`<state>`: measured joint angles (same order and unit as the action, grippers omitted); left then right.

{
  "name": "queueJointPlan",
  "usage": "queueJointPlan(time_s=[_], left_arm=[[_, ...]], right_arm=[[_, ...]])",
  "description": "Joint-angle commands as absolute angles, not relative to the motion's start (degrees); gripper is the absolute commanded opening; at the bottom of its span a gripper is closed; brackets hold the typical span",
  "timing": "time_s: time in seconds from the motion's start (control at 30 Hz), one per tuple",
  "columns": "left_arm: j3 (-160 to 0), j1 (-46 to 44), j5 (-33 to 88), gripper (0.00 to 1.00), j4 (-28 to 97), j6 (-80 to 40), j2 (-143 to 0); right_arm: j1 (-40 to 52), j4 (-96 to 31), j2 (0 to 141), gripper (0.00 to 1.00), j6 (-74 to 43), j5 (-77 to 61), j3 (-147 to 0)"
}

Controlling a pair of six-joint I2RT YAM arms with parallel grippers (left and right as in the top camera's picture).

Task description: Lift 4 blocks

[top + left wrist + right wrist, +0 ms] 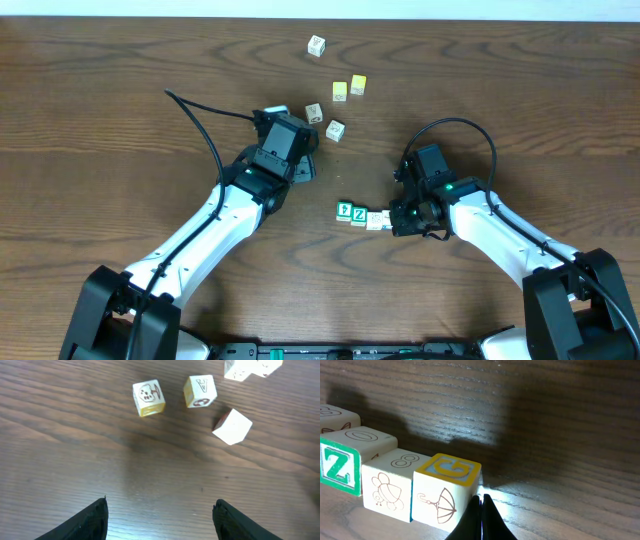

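Row of 4 blocks (358,213), all touching, low and just right of the middle of the overhead frame. Right fingers (481,502) shut tight, holding nothing, tips just beside the umbrella block (442,502) at the row's end, maybe touching it. Left fingers (302,168) part open and empty, up near the middle of that frame, well apart from the row.

Could go wrong in 2 ways, at a guess. May bend the row by pushing on only 1 end, and send a block sliding off sideways. May pop a middle block out when squeezing and lifting. Nothing yet at the far end to push against. Could also grab 1 of the 3 pale cubes (200,391) just ahead of the left fingers by mistake.

Dark brown wood surface (120,80), smooth-looking, easy to slide on. Of the room, just a pale strip (500,8) along the top edge; cannot tell what.
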<state>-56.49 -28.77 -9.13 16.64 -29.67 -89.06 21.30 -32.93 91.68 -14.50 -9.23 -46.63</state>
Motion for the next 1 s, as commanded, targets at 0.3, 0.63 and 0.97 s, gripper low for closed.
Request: queueJointPlan(time_s=[0.3,0.63,0.97], left_arm=[[-55.6,-28.7,-7.2,0.67,19.2,-28.7,-92.1],[-55.6,-28.7,-7.3,0.68,19.2,-28.7,-92.1],[-55.6,-28.7,-7.3,0.68,19.2,-28.7,-92.1]], right_arm=[[21.7,-38.8,92.2,0.01,-17.3,-6.1,-46.3],[26.4,-41.3,92.2,0.01,-15.9,-10.9,-46.3],[29.8,-37.6,92.2,0.01,-19.3,-10.0,-46.3]])
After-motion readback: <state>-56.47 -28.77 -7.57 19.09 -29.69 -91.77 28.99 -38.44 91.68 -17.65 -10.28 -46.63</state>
